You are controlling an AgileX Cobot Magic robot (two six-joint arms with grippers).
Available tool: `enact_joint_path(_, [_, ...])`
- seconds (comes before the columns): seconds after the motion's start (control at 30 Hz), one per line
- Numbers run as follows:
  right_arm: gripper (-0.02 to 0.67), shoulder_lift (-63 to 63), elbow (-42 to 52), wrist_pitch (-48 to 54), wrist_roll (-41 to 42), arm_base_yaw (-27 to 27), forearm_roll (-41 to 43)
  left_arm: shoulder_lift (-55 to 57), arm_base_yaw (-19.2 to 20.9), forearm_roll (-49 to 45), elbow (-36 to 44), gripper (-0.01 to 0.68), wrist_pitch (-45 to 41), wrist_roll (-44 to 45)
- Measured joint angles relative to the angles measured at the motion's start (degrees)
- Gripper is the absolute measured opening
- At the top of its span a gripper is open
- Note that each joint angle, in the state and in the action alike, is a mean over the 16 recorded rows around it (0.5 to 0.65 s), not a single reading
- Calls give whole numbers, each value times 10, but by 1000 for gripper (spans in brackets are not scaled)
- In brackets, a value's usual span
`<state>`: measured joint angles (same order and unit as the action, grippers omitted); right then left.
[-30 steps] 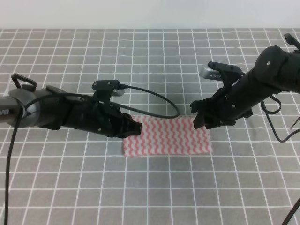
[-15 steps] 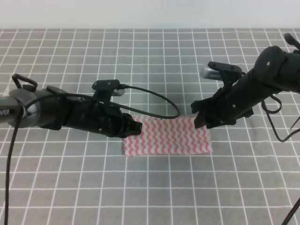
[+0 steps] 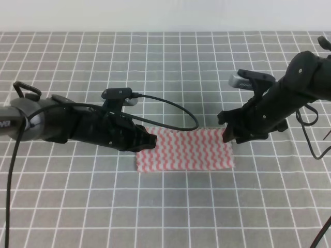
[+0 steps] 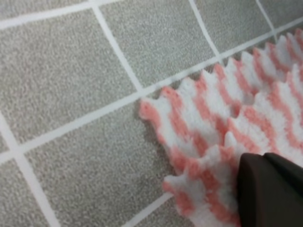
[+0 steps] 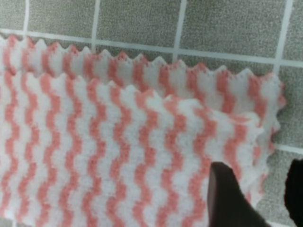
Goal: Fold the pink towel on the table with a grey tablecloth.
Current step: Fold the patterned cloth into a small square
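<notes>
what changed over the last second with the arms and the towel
The right gripper shifted a little to the right, toward the towel's right edge, and its arm drew back with it. The left gripper stayed at the left edge of the pink towel, which lies folded in the same spot on the grey tablecloth.
</notes>
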<state>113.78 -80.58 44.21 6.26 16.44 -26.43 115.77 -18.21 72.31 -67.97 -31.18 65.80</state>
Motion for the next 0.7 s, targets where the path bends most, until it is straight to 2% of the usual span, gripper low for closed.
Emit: enact_joint_path(0.7, [258,27,0,13,3,0,-34,0,0,-1,1,-3,1,0])
